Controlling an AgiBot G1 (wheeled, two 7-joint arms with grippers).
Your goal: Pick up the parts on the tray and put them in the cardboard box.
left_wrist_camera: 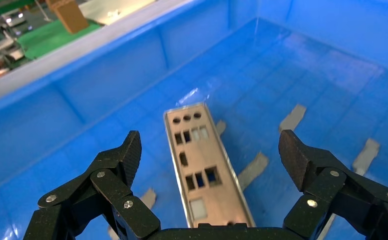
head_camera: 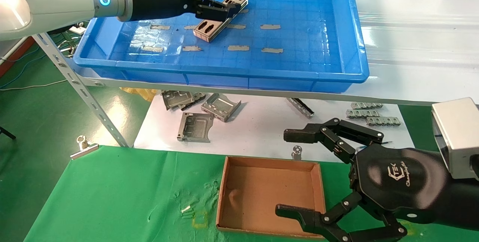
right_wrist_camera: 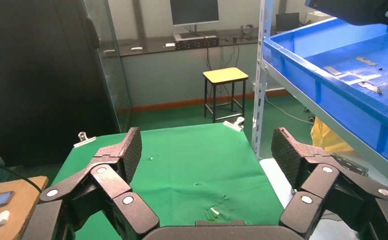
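Setting: a robotics lab or test workshop. Evidence: slotted-angle steel rack (head_camera: 80, 88) carrying a blue tray (head_camera: 224, 73); green cloth (head_camera: 112, 197) clipped over the bench with a binder clip (head_camera: 83, 146); stamped metal brackets (head_camera: 204, 113) on white sheet at 12 o'clock from the cardboard box (head_camera: 269, 193). Right wrist view: monitor (right_wrist_camera: 194, 11) on a rear counter, yellow stool (right_wrist_camera: 225, 90), dark cabinet (right_wrist_camera: 37, 75), green floor.

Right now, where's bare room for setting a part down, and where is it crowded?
The cardboard box floor is bare, though the open right pincer hovers at its right wall. The tray floor right of the part holds only tape strips. Crowded: around that part, with the open left pincer over it, and the white sheet with brackets.
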